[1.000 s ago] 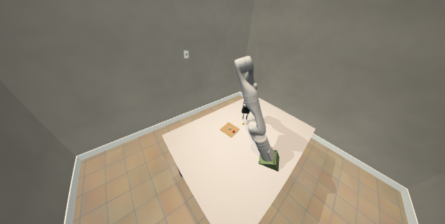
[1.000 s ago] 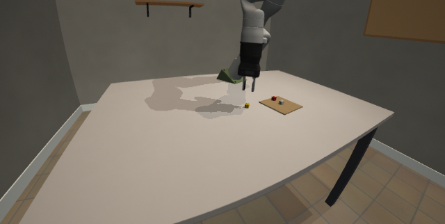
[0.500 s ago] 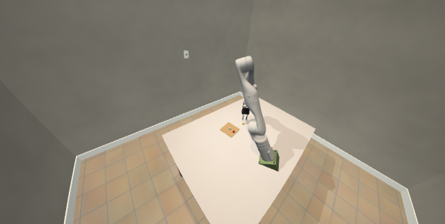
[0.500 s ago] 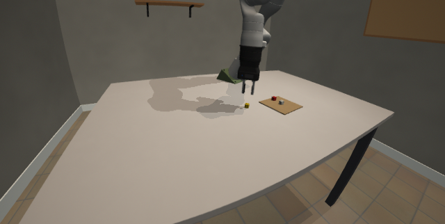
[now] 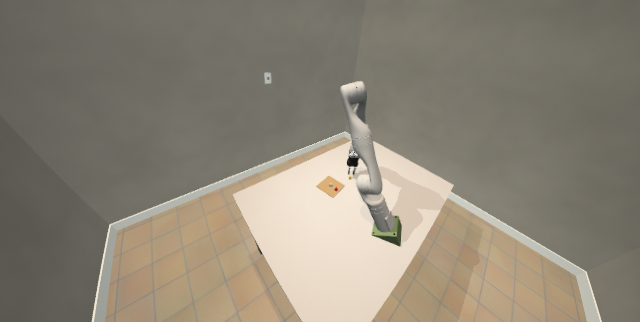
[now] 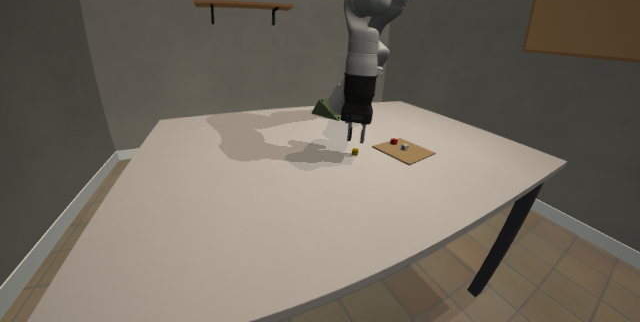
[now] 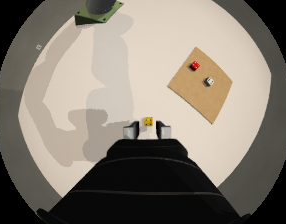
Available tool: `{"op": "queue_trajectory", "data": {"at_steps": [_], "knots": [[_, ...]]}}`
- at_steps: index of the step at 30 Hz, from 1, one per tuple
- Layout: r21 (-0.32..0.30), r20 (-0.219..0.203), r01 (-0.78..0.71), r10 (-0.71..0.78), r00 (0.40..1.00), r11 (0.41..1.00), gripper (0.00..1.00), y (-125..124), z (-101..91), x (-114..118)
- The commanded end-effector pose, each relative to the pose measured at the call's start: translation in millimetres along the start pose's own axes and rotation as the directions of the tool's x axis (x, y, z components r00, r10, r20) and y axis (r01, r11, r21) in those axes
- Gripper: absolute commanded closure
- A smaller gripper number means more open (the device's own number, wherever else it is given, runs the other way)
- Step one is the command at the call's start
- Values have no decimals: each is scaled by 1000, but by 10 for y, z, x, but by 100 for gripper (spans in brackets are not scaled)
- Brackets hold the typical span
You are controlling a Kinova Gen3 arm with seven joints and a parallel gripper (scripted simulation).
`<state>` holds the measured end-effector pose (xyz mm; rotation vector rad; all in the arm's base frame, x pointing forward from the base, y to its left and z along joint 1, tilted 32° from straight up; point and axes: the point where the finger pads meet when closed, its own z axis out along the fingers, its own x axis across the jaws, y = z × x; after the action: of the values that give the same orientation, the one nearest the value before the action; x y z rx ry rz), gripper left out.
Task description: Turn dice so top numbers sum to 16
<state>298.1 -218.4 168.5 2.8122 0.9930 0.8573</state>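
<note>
A yellow die (image 5: 350,178) (image 6: 355,152) (image 7: 148,121) lies on the table beside the mat, off it. A red die (image 5: 336,189) (image 6: 394,141) (image 7: 195,65) and a white die (image 5: 330,185) (image 6: 405,147) (image 7: 209,81) sit on the tan mat (image 5: 324,187) (image 6: 410,158) (image 7: 210,112), which lies flat. The pips are too small to read surely. My gripper (image 5: 352,172) (image 6: 356,140) (image 7: 147,127) is open and empty, pointing down above the yellow die. In the wrist view the die shows between and just beyond the fingertips.
The arm's green base (image 5: 386,232) (image 6: 326,109) (image 7: 100,16) stands on the pale table (image 5: 310,242) (image 6: 240,222) (image 7: 149,50). The mat lies to the side of the gripper, to its right in the wrist view. The arm's shadow falls across the table.
</note>
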Motion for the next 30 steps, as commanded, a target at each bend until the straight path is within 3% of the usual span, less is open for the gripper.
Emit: {"op": "queue_trajectory", "data": {"at_steps": [1, 30], "knots": [[8, -5, 0, 0, 1000, 1000, 36, -19, 56, 12], [8, -5, 0, 0, 1000, 1000, 36, -16, 181, 15]]}}
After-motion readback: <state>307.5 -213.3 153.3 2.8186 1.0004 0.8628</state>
